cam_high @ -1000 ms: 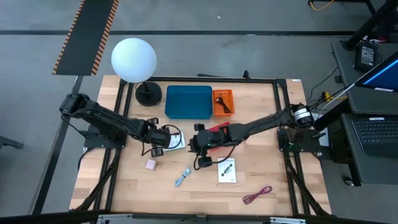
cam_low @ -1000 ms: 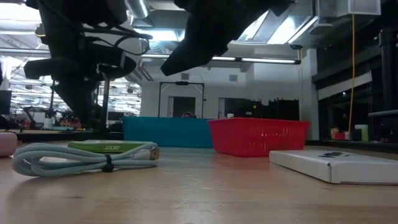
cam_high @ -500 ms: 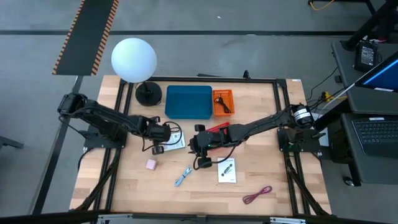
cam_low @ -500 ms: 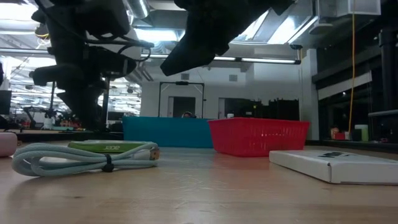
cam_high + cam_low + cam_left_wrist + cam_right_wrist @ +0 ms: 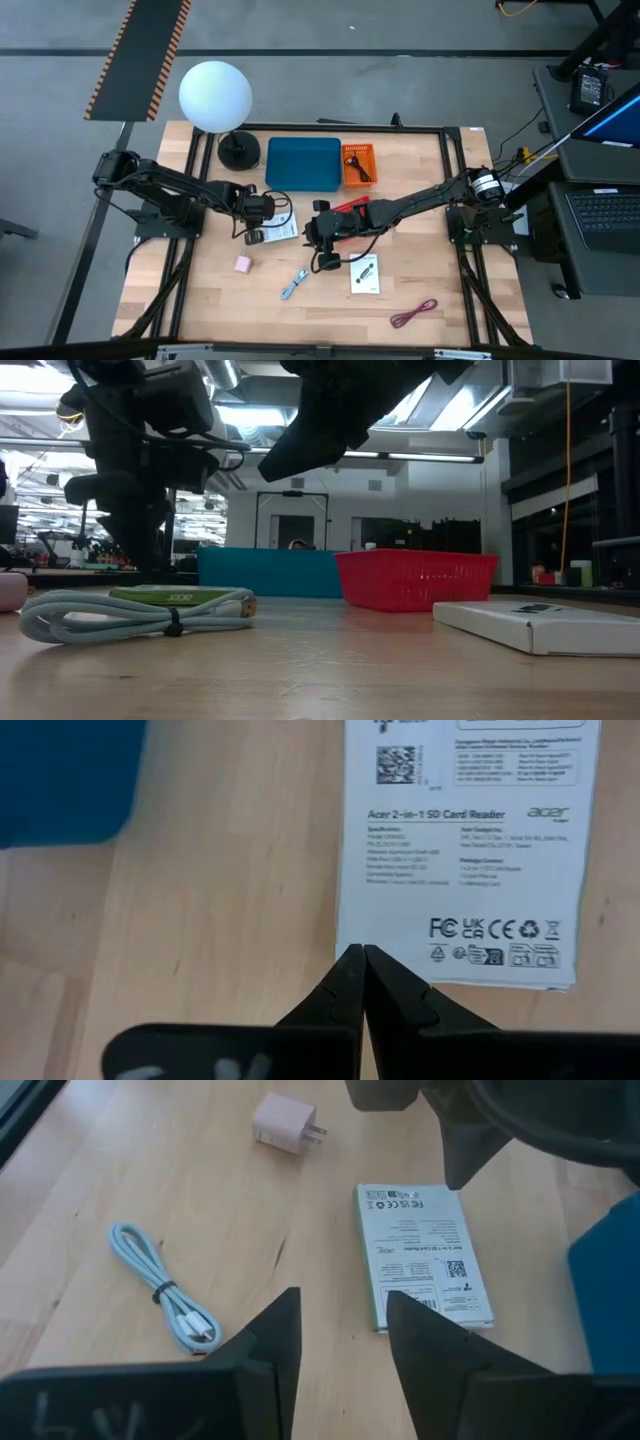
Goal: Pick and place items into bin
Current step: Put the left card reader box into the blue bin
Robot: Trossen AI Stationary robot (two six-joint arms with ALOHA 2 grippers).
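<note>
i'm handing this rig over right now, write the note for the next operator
Left gripper: shut, empty, just off the edge of the Acer card reader box.
Right gripper: open, empty, hovering mid-table.
On the table: pink charger, pale blue cable, second white box, maroon cable.
Blue bin: looks empty. Orange basket holds a dark cable.
Left to do: every loose item above.

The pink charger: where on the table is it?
In the high view, the pink charger lies on the table's left half, beside the coiled cable.
</note>
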